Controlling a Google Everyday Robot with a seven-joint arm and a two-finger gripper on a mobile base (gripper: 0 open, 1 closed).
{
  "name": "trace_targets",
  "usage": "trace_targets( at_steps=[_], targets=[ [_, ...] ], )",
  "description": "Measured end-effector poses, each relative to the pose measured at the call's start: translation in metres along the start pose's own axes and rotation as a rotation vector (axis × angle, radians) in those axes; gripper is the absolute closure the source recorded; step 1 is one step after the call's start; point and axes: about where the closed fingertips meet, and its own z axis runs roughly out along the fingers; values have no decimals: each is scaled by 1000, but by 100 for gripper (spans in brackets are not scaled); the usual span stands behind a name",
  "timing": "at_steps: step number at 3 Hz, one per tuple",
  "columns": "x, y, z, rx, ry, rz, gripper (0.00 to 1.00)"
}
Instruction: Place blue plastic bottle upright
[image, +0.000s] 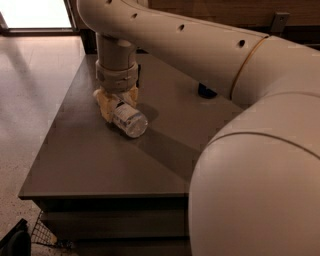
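The blue plastic bottle (131, 121), clear with a printed label, lies on its side on the grey table (100, 160) left of centre, its base pointing toward the camera. My gripper (120, 106) comes down from above over the bottle's upper half. Its yellowish fingers (105, 106) are closing in on both sides of the bottle, not yet shut on it. The bottle's cap end is hidden under the gripper. The bottle still rests on the table top.
My large cream arm (250, 150) fills the right and the foreground. A small dark object (206, 91) stands on the table behind the arm. The table's left and front edges drop to a pale floor (25, 100). A wire basket (45, 232) sits at the lower left.
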Motion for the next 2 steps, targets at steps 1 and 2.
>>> trace_targets(
  at_steps=[1,2],
  targets=[
    [-1,1,1,-1,-1,-2,77],
    [-2,1,3,-1,-1,-3,99]
  ],
)
